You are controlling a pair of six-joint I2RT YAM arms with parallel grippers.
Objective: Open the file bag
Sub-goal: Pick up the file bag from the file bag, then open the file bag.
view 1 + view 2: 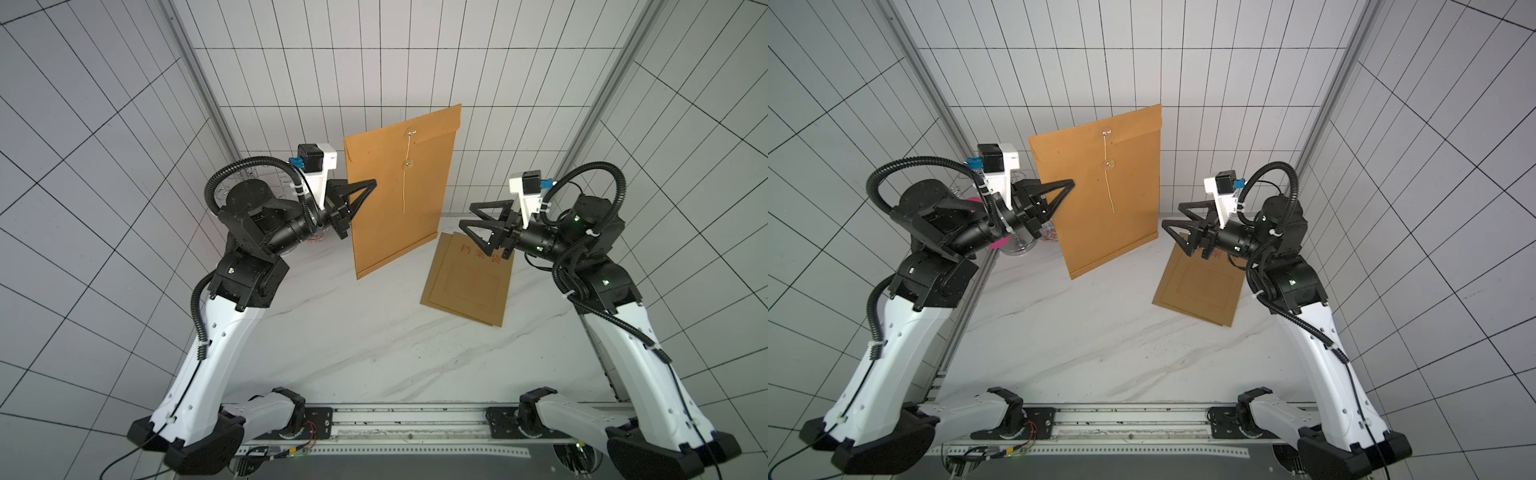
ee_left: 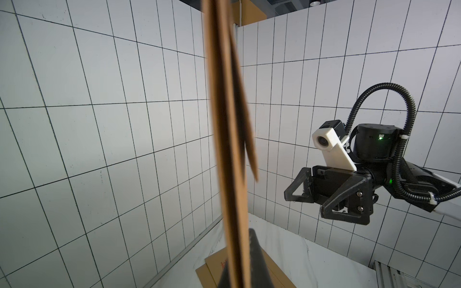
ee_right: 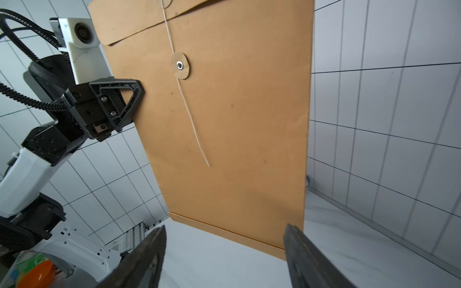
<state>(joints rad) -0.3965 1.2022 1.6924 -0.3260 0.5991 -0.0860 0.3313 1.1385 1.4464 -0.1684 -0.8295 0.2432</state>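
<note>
The left pincer is clamped tight on the left edge of the file bag, about halfway up, and holds it upright and slightly tilted over the back of the counter. The right pincer stands wide open with nothing in it, just beside the bag's lower right edge and not touching it.

Both top views show the bag's front. The flap is folded down, and a pale string hangs loose from the upper button past the lower button, running behind its disc. The right wrist view brings this closer: the string trails down the paper in a free curve, and the lower button shows its metal eyelet. The left wrist view sees the bag edge-on, which the others do not, and there the flap stands a little away from the body.

Spare bags with red print lie flat on the counter under the right pincer, and in a top view that arm hides part of them. At the far left, behind the left arm, are some colourful things, too hidden to name.
</note>
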